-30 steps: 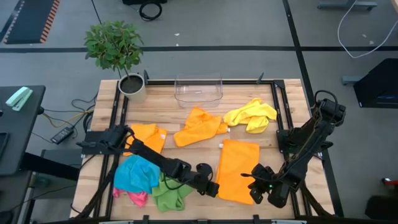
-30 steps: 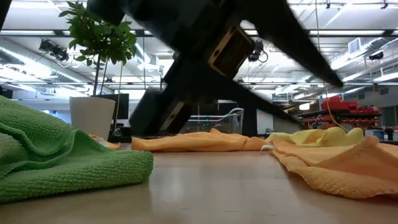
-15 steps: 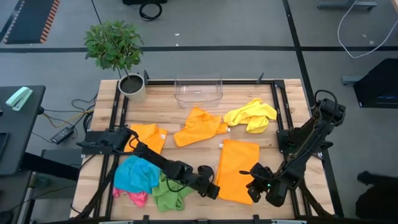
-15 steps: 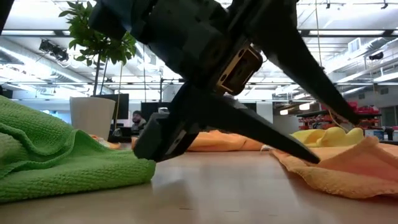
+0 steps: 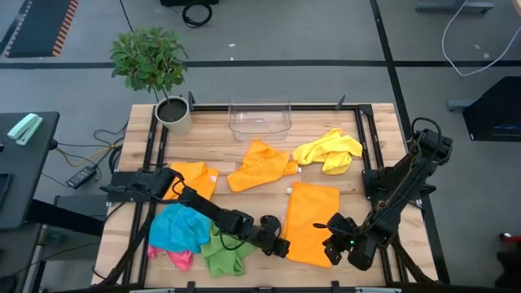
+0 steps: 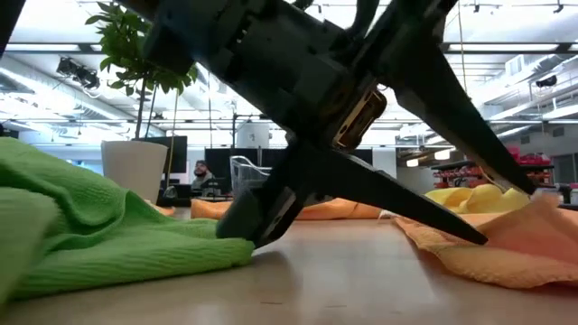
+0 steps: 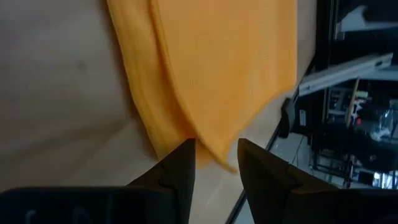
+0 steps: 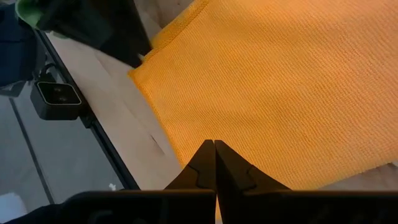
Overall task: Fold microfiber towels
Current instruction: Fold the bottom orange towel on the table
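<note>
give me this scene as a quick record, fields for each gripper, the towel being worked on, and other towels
left gripper: open, low at the near left corner of the flat orange towel
right gripper: shut and empty, above that towel's right edge
flat orange towel: laid flat, folded in half once
other towels: green towel, blue towel, pink towel, yellow towel, two more orange ones farther back
clear bin: at the far edge
</note>
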Motion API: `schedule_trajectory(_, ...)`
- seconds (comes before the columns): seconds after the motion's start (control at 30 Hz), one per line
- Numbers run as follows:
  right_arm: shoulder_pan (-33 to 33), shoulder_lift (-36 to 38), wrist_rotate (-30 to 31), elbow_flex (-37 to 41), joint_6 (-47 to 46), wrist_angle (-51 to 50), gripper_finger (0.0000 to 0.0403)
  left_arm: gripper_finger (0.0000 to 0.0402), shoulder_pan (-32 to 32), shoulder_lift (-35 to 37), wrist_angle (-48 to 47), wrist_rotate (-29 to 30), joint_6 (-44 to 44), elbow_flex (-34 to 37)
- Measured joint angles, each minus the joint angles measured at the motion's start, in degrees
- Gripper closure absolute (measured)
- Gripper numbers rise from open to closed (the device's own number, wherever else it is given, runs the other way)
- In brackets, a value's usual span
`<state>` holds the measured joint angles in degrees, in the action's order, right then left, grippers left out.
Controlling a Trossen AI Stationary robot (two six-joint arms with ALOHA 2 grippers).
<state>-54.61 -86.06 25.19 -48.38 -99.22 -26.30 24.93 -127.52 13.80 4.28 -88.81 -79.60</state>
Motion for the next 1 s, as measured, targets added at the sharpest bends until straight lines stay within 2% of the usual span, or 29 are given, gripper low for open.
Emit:
schedule_trajectory(0.7, 0.0, 0.0, 0.0, 0.0, 0.5, -0.8, 0.0401, 0.0289, -1.9, -0.5, -4.2, -0.7, -1.1, -0.5)
schedule_trajectory(0.9, 0.1, 0.0, 0.0, 0.0, 0.3, -0.8, 0.0401, 0.029, -2.0, -4.1, -5.2, -2.7, 0.9, -6.2)
schedule_trajectory(1.0, 0.1, 0.0, 0.0, 0.0, 0.2, -0.7, 0.0401, 0.029, -2.2, -4.9, -10.4, -2.8, 2.2, -8.9)
